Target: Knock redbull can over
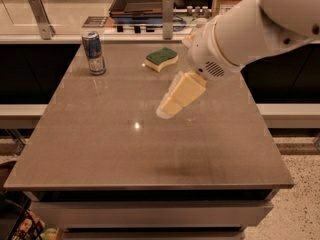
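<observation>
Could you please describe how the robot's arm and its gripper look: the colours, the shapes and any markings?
The arm is thick, rounded and white, with a thin tan ring at the wrist and a small patch of dark vent holes beside it. The gripper, above the middle of the table, is pale cream-yellow and blocky, narrowing toward its tip. No cables or lettering show.

Arm (265, 19): white and bulky. It enters from the upper right of the view and reaches left and down. Wrist housing (212, 54): rounded, white, with a small vent grille facing the camera. Pincer (169, 108): cream-coloured, extends from the wrist, tilted down and to the left with its tip lowest. It hangs above the middle of the worktop (100, 149), not touching it.
</observation>
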